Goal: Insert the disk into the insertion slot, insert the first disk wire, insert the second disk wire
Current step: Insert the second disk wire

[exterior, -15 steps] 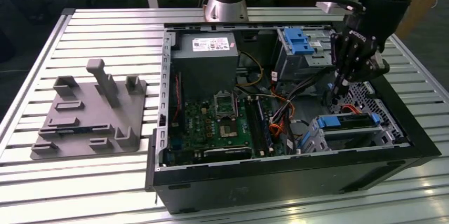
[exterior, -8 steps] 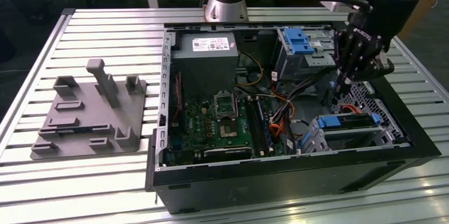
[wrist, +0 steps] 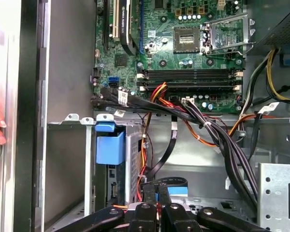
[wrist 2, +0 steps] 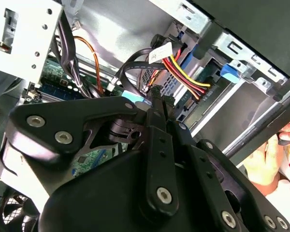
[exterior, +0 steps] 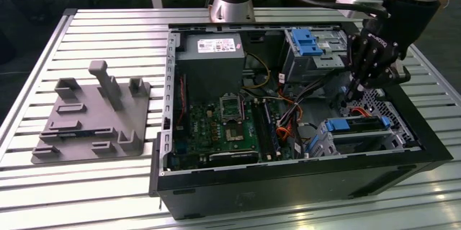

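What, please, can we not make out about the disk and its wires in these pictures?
- Exterior view: the disk lies in the insertion slot, but its sockets are too small to tell plugged from empty.
- Both wrist views: the hand blocks whatever is at its tip.

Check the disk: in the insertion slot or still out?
In. The disk, in its blue carrier, sits inside the insertion slot at the exterior view's right. The claw hangs above it by the cables.

Exterior view high, angled down over open computer case (exterior: 288,187), both wrist views close inside it
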`<control>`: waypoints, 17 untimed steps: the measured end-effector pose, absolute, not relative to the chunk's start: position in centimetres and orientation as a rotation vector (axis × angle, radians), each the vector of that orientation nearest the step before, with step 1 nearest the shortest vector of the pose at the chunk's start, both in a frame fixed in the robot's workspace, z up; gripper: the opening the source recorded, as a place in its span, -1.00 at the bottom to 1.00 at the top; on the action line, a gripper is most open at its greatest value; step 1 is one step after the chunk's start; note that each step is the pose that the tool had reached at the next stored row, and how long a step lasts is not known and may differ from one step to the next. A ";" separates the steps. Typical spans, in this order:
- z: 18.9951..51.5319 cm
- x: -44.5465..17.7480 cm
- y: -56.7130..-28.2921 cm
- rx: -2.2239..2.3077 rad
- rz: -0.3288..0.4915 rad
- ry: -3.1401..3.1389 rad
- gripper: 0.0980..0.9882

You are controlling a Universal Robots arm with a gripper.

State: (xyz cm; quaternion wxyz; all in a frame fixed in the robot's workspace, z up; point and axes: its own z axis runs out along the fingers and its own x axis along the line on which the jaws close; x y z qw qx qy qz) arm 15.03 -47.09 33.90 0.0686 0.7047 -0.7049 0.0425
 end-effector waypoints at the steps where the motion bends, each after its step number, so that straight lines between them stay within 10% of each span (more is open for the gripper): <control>1: 33.9 15.1 -47.2 2.123 0.126 -2.124 -0.90; 17: 34.2 15.6 -49.3 2.165 0.036 -2.162 -0.90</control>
